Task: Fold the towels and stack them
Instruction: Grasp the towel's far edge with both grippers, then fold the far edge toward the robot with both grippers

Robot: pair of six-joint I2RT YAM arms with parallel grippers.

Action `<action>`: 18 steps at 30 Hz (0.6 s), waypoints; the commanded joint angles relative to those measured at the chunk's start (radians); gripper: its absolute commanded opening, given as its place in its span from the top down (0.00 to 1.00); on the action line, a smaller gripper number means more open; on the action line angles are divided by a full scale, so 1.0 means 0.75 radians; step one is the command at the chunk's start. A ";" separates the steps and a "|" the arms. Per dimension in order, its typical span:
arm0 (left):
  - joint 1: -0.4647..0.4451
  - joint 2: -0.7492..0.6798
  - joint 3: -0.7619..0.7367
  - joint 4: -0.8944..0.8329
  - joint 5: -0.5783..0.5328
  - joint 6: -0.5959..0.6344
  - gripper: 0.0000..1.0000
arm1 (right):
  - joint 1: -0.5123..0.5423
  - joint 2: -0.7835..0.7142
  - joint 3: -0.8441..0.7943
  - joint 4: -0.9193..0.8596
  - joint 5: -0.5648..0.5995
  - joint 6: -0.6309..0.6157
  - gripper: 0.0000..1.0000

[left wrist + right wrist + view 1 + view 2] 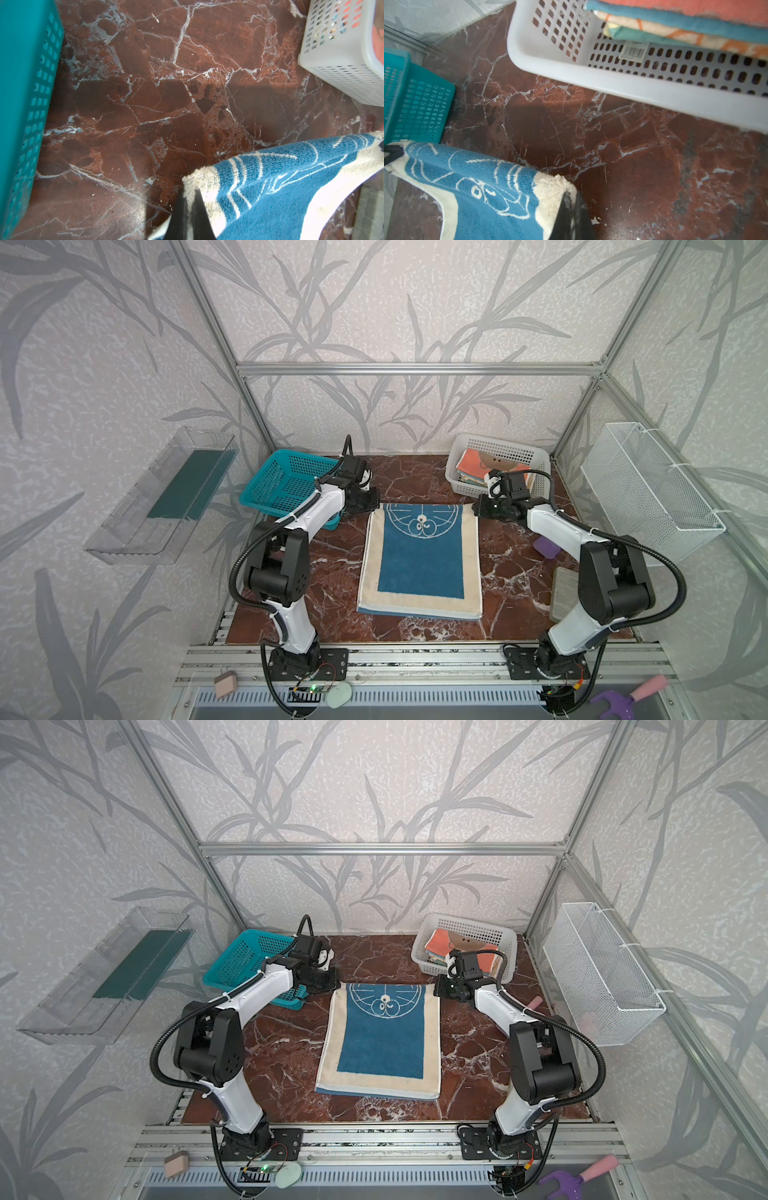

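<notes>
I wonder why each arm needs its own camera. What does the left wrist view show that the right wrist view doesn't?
Only the left wrist view: a grey slab at the picture's edge. Only the right wrist view: the barcode label on the white basket and the pale wall. Both: the blue towel, the teal basket, that white basket with folded towels, and the marble table.

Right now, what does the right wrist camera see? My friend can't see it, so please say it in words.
The right gripper pinches a cream corner of the blue-and-cream towel above the red-brown marble table. Farther off are a white basket holding folded towels and a teal basket.
</notes>
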 commanded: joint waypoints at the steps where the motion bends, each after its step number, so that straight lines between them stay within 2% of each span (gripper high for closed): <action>1: 0.041 -0.084 -0.056 0.072 0.103 0.027 1.00 | -0.043 -0.069 -0.037 0.060 -0.120 -0.053 1.00; 7: 0.059 -0.205 -0.235 0.195 0.209 0.007 1.00 | -0.046 -0.176 -0.178 0.142 -0.233 -0.087 1.00; 12: 0.059 -0.305 -0.502 0.340 0.212 -0.046 1.00 | -0.046 -0.220 -0.392 0.251 -0.331 -0.066 1.00; 18: 0.055 -0.352 -0.775 0.522 0.252 -0.162 1.00 | -0.044 -0.270 -0.592 0.311 -0.367 -0.009 1.00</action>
